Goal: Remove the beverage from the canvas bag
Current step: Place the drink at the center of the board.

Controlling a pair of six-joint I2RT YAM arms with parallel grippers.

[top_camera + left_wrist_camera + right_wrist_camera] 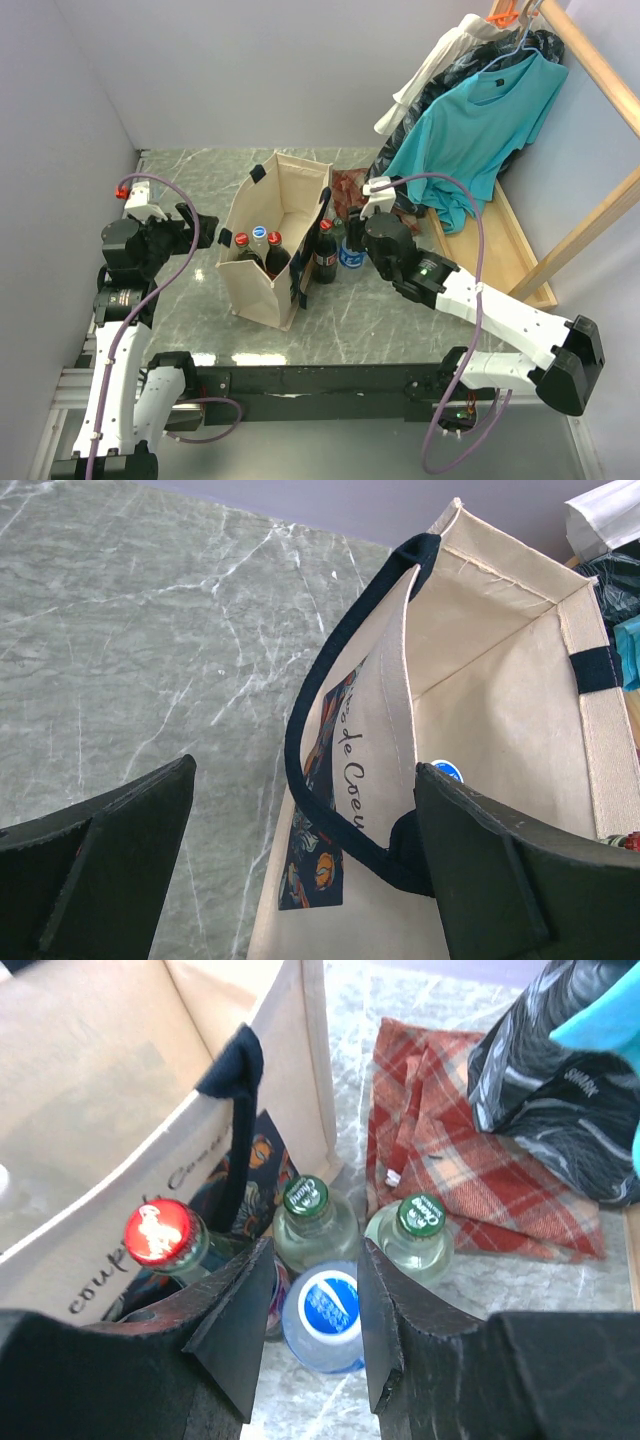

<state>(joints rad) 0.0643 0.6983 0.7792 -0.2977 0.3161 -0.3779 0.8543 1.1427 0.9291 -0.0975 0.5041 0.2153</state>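
Observation:
The beige canvas bag (285, 190) stands open mid-table, navy handles hanging down, and also shows in the left wrist view (500, 680). Three bottles stand inside it: two red-capped (240, 240) and one blue-and-white-capped (259, 232). My left gripper (195, 228) is open just left of the bag; in its wrist view (305, 850) the fingers straddle the bag's near wall and handle (300, 770). My right gripper (360, 238) is open right of the bag; in its wrist view (315, 1320) its fingers flank a blue-capped Pepsi bottle (328, 1305) standing on the table outside the bag.
Beside the Pepsi bottle stand a red-capped cola bottle (158, 1232) and two green-capped bottles (306, 1197) (422, 1215). A red plaid cloth (470, 1160) lies behind them. A teal shirt (480, 120) hangs on a wooden rack (600, 60) at the back right.

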